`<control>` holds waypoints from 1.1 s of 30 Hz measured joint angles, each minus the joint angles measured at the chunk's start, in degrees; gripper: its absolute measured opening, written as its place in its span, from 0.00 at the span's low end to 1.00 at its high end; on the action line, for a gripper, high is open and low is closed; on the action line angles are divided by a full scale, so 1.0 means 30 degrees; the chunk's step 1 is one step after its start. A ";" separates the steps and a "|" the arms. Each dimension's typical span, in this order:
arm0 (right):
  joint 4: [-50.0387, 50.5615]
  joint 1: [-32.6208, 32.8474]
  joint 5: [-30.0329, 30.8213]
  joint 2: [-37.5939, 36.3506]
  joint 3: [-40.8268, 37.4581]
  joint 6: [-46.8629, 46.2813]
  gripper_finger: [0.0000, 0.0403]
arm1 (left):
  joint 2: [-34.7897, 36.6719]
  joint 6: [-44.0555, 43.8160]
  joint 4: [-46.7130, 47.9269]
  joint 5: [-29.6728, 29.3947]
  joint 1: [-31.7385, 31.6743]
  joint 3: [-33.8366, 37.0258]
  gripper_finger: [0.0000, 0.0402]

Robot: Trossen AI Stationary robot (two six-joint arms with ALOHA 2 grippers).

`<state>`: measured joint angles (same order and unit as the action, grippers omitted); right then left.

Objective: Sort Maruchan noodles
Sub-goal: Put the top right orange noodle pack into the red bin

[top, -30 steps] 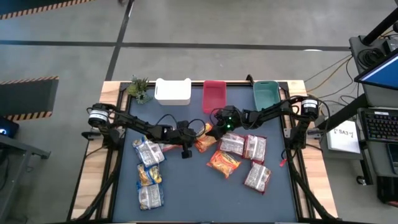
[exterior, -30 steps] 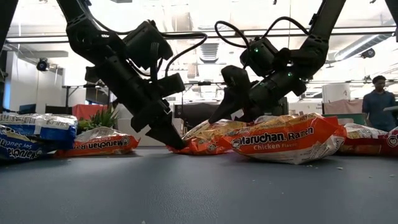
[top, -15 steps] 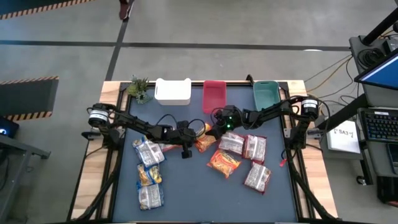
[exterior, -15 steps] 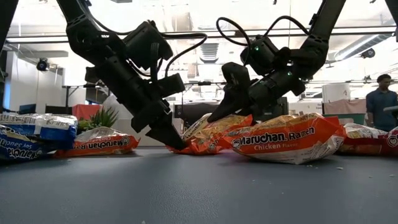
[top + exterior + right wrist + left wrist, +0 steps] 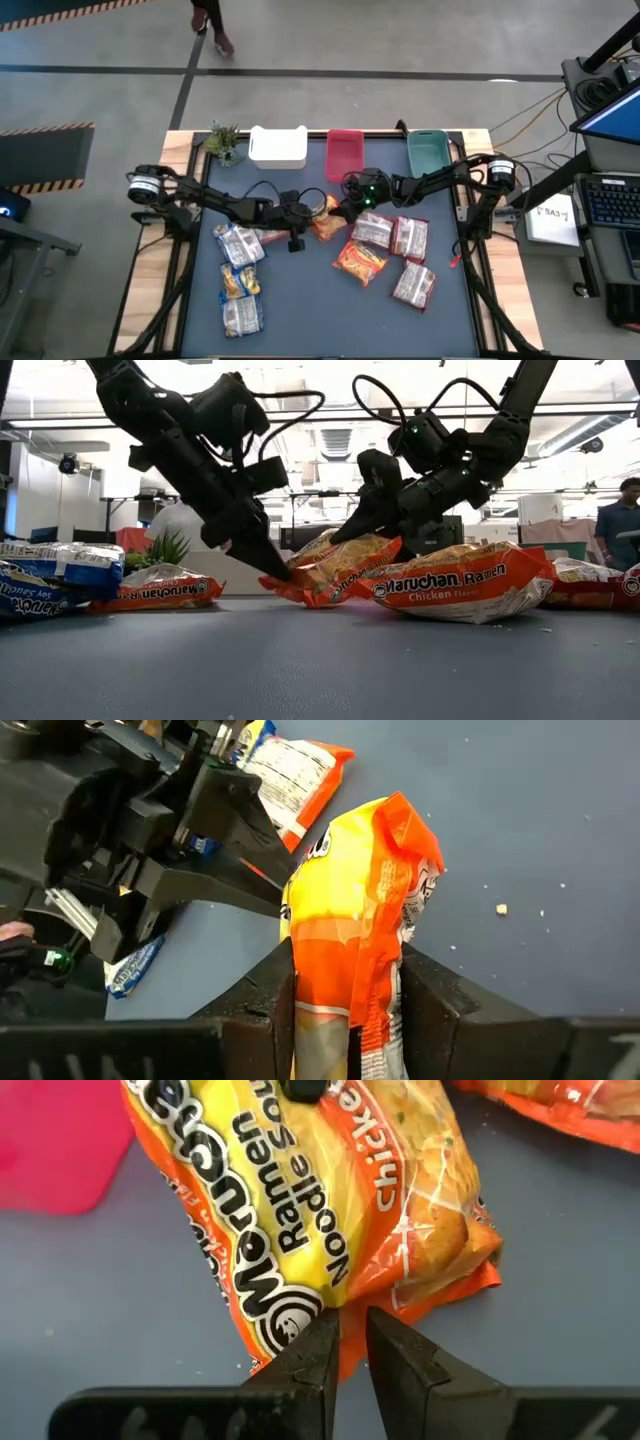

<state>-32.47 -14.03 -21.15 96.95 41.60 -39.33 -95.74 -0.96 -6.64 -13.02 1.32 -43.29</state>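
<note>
An orange Maruchan chicken packet [image 5: 325, 218] is held between both grippers at the table's middle, and shows tilted in the low view [image 5: 335, 565]. My left gripper [image 5: 350, 1345] is shut on its lower end. My right gripper [image 5: 345, 1005] is shut on its upper end. A second orange packet [image 5: 360, 262] lies flat nearer the front, and another [image 5: 160, 592] lies by the left arm. Blue-yellow packets [image 5: 238, 243] lie at the left and silvery-red ones [image 5: 410, 238] at the right. My left gripper pinches the packet's crimped end seam [image 5: 345, 1320] between its two fingertips [image 5: 280, 570], slanting down from the table's left. That end sits low, close to the table. My right gripper pinches the packet's other end [image 5: 345, 970] between its two fingers, slanting down from the table's right. The packet stands tilted up from this hold, raised at this end [image 5: 365, 545].
A white bin [image 5: 277, 146], a pink bin [image 5: 345, 152] and a teal bin [image 5: 427, 150] stand along the far edge, with a small plant [image 5: 224, 143] at the far left. A person [image 5: 620, 520] stands in the room behind. Bare table lies at the near middle.
Both grippers have risen a little with the orange packet. The packet lay flat on the table and now stands tilted, its right-gripper end lifted higher while its left-gripper end stays low. The left gripper stays shut, and the right gripper has closed further onto the packet.
</note>
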 joint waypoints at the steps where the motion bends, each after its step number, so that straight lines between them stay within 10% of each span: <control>1: 0.0023 0.0004 0.0029 -0.0057 0.0000 0.0060 0.29 | 0.0187 0.0123 0.0034 -0.0033 0.0000 0.0007 0.09; 33: 0.1339 0.0077 0.1084 -0.3364 0.0129 0.1791 0.25 | 0.8907 0.4981 0.3411 0.0495 0.0051 -0.0022 0.15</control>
<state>-28.45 -13.80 -17.89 86.86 41.99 -33.96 -69.02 13.98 3.59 -11.53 1.48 -43.35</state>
